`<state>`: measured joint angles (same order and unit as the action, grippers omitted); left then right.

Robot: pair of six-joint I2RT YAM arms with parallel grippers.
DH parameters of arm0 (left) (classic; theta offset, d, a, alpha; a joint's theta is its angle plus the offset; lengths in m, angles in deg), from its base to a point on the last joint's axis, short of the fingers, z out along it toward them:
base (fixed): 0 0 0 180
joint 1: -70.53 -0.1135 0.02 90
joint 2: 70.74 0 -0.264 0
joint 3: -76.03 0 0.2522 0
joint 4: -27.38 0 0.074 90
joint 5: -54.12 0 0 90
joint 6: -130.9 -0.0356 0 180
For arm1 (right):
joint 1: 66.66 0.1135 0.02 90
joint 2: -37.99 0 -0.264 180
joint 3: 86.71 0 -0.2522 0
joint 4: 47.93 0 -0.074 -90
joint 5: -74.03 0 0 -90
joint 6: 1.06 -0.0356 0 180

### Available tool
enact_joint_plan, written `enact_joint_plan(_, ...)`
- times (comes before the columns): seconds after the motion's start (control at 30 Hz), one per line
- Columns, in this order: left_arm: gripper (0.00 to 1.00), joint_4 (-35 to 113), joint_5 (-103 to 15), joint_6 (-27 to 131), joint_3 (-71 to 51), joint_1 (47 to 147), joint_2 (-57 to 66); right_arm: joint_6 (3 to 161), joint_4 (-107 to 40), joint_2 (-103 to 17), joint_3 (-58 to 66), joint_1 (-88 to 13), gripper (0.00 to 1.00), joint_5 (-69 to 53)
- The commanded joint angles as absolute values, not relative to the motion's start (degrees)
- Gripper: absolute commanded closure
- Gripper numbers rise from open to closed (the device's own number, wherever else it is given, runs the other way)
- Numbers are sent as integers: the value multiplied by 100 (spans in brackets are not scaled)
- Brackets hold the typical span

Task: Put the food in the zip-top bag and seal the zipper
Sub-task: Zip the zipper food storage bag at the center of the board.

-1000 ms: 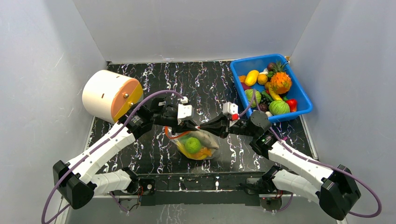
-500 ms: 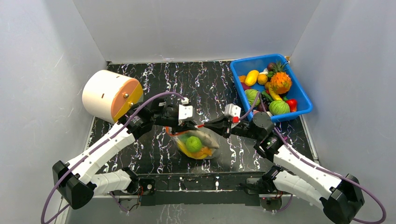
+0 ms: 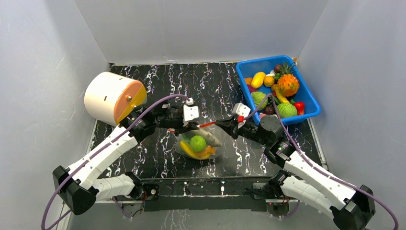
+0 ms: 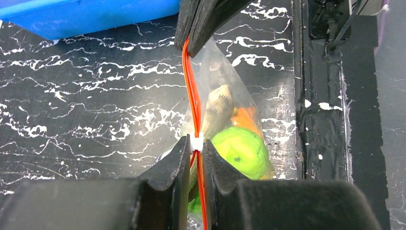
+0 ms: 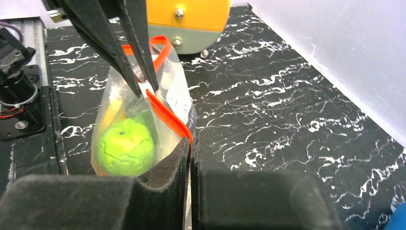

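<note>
On the black marbled counter [image 3: 158, 91], the white-and-orange cylinder [image 3: 114, 98] sits off to the left and the blue bin [image 3: 311, 103] of spare toys sits far right. The action is all in the middle. The zip-top bag [image 3: 197, 146] hangs between the two arms, loaded and sagging. I can't tell whether its bottom touches the counter.

The left pincer [image 4: 197, 146] is clenched on the little white slider [image 4: 197, 143]. The right pincer [image 5: 190, 143] is clamped tight on the far end of the zipper [image 4: 191, 96], and the strip runs taut between them. Inside the bag are a green cabbage-like toy [image 4: 242, 151], a pale whitish piece [image 4: 218, 108], something orange, and a yellow banana piece [image 3: 187, 150] down low.

Here's the worry. In the right wrist view the zipper bows open in a loop beyond the left pincer, so I'd call the seal only part done.

- **Slider:** It's tiny and held at the fingertips alone. A pull off the line of the strip could pop it free or jam it.
- **Right-hand hold:** That grip is on thin, slick film. If it slips, the tension goes, the strip buckles and the slider stalls.
- **Open mouth:** With it gaping and the load hanging heavy, a tilt could spill a piece.
</note>
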<state>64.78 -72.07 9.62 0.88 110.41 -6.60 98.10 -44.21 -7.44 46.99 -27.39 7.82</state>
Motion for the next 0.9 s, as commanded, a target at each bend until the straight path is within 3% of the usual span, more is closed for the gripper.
enact_joint_plan(0.0, 100, 6857, -6873, 1022, -209, 11008, -947, 9954, -4198, -604, 4448, -2864, 100, -253)
enact_joint_plan(0.87, 100, 7143, -6655, 1224, -334, 11006, -1200, 9777, -3433, -95, 4439, -3105, 100, -1832)
